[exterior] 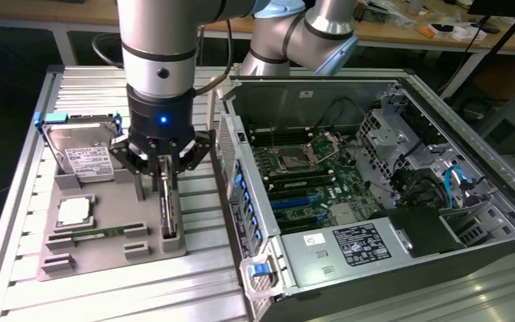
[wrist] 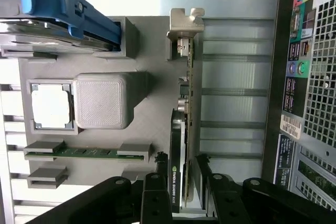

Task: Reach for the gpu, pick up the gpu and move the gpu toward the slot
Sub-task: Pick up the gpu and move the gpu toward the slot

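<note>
The gpu (exterior: 169, 211) stands on edge as a thin dark slab in a groove of the grey holder (exterior: 105, 258). In the wrist view the gpu (wrist: 184, 124) shows its green board, a black fan shroud and a silver end bracket. My gripper (exterior: 163, 173) hangs straight over the card's top edge. Its black fingers (wrist: 157, 187) straddle the card, one on each side, with thin gaps to it. The gripper (wrist: 181, 177) is open and the card still rests in the holder. The blue and black slots (exterior: 298, 201) lie on the motherboard inside the open computer case.
The grey holder (wrist: 152, 103) also carries a silver hard drive (exterior: 83, 151) with a blue bracket, a processor chip (exterior: 76, 211) and a slim memory stick (exterior: 96, 235). The open computer case (exterior: 472, 168) stands close by, at the exterior view's right, on a slatted metal table (exterior: 25, 201).
</note>
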Available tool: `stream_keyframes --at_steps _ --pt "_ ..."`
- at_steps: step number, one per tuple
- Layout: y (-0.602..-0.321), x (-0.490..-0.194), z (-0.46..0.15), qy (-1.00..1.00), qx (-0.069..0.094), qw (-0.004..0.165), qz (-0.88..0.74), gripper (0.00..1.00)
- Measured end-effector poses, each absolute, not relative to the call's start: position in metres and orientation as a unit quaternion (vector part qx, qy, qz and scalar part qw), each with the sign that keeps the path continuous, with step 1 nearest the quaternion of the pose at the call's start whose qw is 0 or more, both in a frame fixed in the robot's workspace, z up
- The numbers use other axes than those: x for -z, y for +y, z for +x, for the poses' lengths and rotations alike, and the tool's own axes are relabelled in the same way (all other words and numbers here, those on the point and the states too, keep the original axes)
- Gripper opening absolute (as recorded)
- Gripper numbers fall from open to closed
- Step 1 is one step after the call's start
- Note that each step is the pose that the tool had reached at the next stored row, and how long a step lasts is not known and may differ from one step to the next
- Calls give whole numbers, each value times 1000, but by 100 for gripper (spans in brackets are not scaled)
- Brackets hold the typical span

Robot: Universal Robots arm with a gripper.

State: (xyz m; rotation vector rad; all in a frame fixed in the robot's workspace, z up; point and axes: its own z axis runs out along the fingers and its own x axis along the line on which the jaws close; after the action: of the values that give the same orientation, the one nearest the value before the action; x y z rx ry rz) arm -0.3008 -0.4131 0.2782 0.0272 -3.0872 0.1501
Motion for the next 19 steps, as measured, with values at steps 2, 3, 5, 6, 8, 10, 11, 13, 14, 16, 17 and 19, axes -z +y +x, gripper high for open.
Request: stream_keyframes --at_steps 2,3,5,6,8,10,11,13,14,16,17,19 --pt "-413 -285 -301 -998 -50 25 9 35" --pt "-413 -288 -301 -998 -52 25 9 35" --pt "-413 -294 -301 -998 -54 25 9 35" --pt "-413 -297 -301 -998 -55 25 9 35" --pt "-413 -304 -301 -998 -58 25 9 35" --pt "-412 -313 -301 -998 -61 25 9 35" --pt "-412 -317 -301 -998 -62 25 9 35" --pt "-411 -326 -301 -998 -64 25 9 35" --pt "-411 -331 -301 -998 -65 25 9 35" --pt "-411 -341 -301 -997 -67 25 10 35" --pt "-411 -346 -301 -997 -68 25 10 35" --pt "-410 -355 -301 -997 -70 25 10 35"
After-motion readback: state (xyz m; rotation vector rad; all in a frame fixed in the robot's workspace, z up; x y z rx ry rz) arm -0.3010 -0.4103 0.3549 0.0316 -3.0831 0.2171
